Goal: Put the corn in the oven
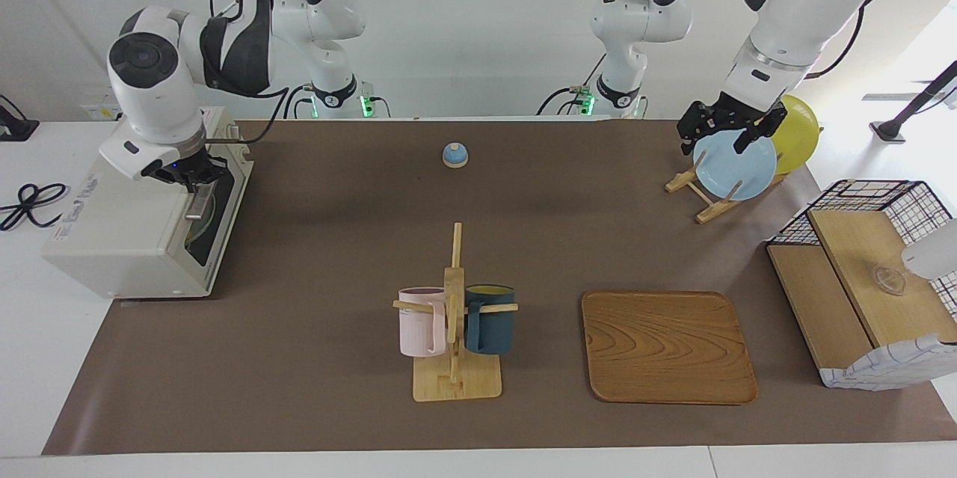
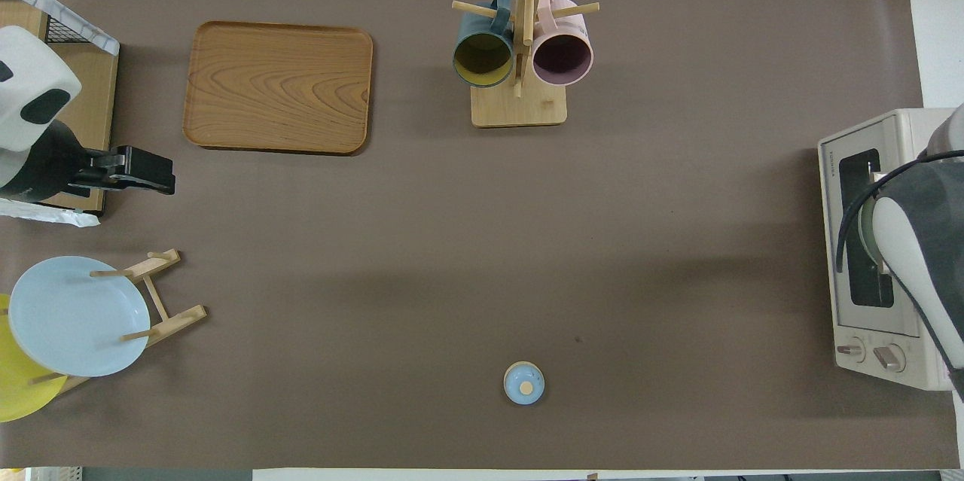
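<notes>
Brown mat covers the table (image 1: 314,358), with white wall above it.

Facing view: the oven (image 1: 127,231) sits at the right arm's end, door shut. The right gripper (image 1: 191,177) is at the door's top edge by the handle; I cannot tell whether its fingers are apart or together. The corn is not visible; only a dim greenish shape shows through the glass. The left gripper (image 1: 727,135), fingers spread and holding nothing, hangs over the mat between the plate (image 1: 736,167) rack and the tray. Two mugs (image 1: 421,321) hang on a stand and the tray (image 1: 668,347) is bare, both farther from the robots.

Overhead view: the oven's (image 2: 889,131) door and knobs show face-on. The right arm hides its own gripper. The left gripper (image 2: 162,174) points straight down. Open mat spans the middle, with only a bell (image 2: 523,382) there.
</notes>
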Available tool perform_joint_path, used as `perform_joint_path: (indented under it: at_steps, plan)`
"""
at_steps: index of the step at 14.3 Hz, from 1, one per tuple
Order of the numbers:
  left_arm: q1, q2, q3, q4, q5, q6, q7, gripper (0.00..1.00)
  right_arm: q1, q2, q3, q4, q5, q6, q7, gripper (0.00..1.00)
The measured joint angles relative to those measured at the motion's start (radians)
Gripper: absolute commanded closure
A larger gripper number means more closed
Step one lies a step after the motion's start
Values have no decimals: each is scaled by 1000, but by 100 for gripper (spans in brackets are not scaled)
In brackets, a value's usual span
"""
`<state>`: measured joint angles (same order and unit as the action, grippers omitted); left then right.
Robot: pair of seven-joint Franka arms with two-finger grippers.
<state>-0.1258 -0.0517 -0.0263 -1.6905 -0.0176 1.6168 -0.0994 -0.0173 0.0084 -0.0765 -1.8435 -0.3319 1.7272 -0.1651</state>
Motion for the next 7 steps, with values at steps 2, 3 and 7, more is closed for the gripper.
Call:
perform_joint_path:
  at_steps: [2,3,7]
  plan:
    - [0,0,0,0,0,0,0,0,1,-30,1,71,70,-73,0,68]
    - [0,0,0,0,0,0,0,0,3,-41,2,111,108,-115,0,60]
    - [0,0,0,0,0,0,0,0,12,-51,5,184,246,-223,0,43]
